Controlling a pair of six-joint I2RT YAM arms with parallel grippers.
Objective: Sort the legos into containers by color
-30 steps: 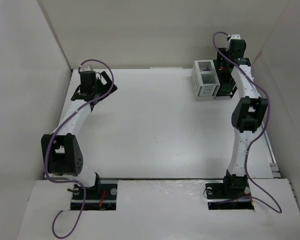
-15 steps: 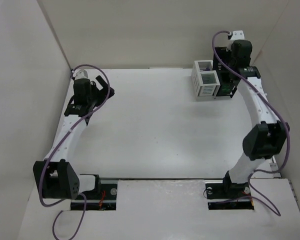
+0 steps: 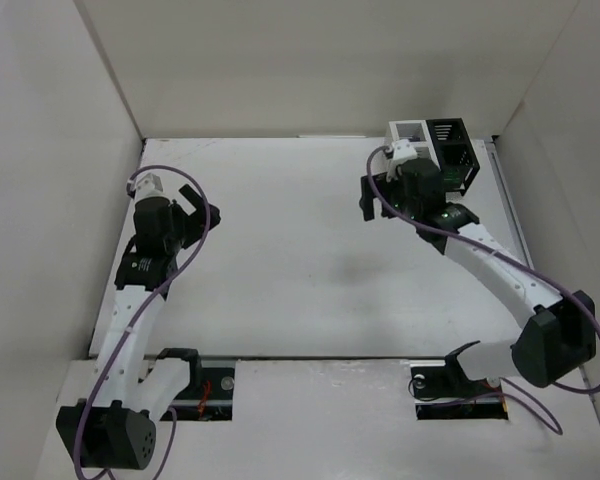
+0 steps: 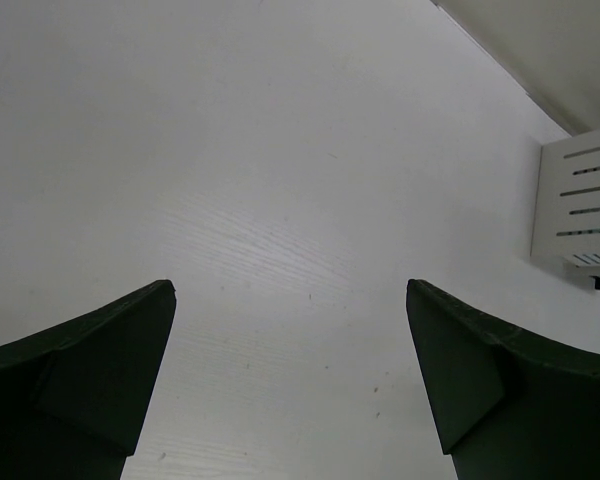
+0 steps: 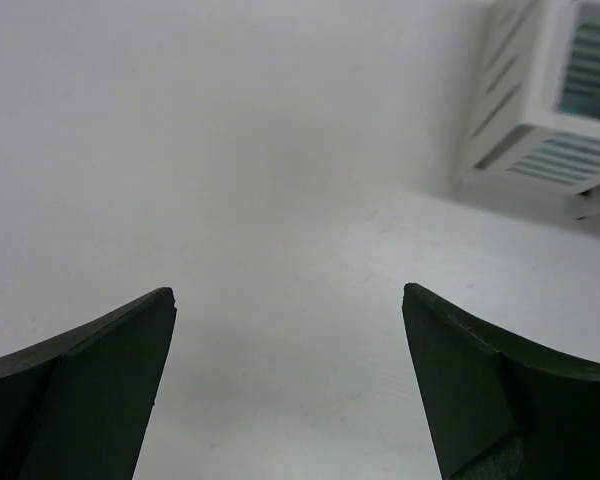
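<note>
Seemingly sorting is finished: my left gripper (image 4: 290, 290) and right gripper (image 5: 288, 292) gape empty, no loose legos show; next, check the containers (image 3: 450, 152).

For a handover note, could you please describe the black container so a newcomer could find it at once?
Start from the white table and look to its far right corner. There the black container stands side by side with a white container of the same slatted build. It is the dark one, nearer the right wall.
</note>
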